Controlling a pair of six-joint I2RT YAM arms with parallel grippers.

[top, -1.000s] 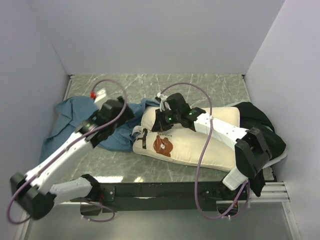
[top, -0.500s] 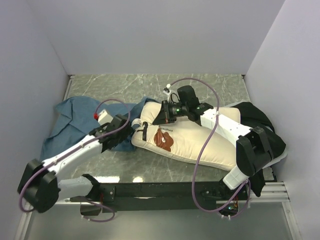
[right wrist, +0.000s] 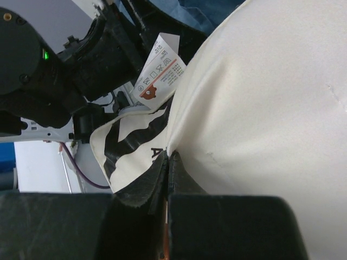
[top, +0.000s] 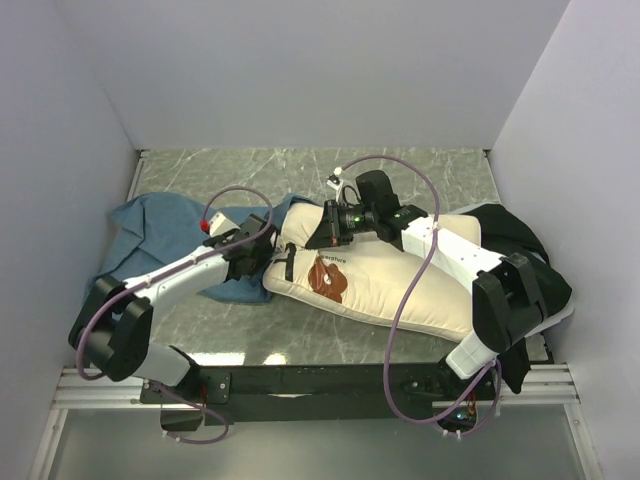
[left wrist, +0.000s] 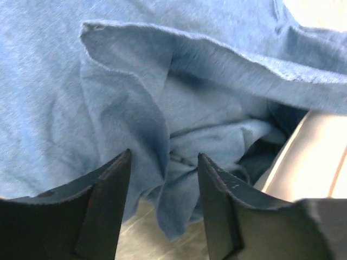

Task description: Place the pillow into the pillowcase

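The cream pillow [top: 400, 285] with its brown bear face lies across the middle of the table in the top view. My right gripper [top: 318, 233] is at the pillow's far left end. In the right wrist view that gripper [right wrist: 168, 157] is shut on a pinch of the pillow's [right wrist: 260, 97] cream cloth, just below the small tag [right wrist: 160, 73]. The dusty-blue pillowcase [top: 150, 235] lies crumpled on the left. My left gripper [top: 260, 260] sits low at its right edge. Its jaws [left wrist: 162, 162] stand apart around a hanging fold of the pillowcase [left wrist: 135, 81].
A black fabric bundle [top: 512, 235] lies at the right end of the pillow, by the right wall. Grey walls close in the marble table [top: 400, 165] on three sides. Purple cables loop over both arms.
My left arm has swung down and right to the pillowcase's edge beside the pillow, and its jaws have narrowed. The right gripper has pulled the pillow's left end slightly backward, then held still.
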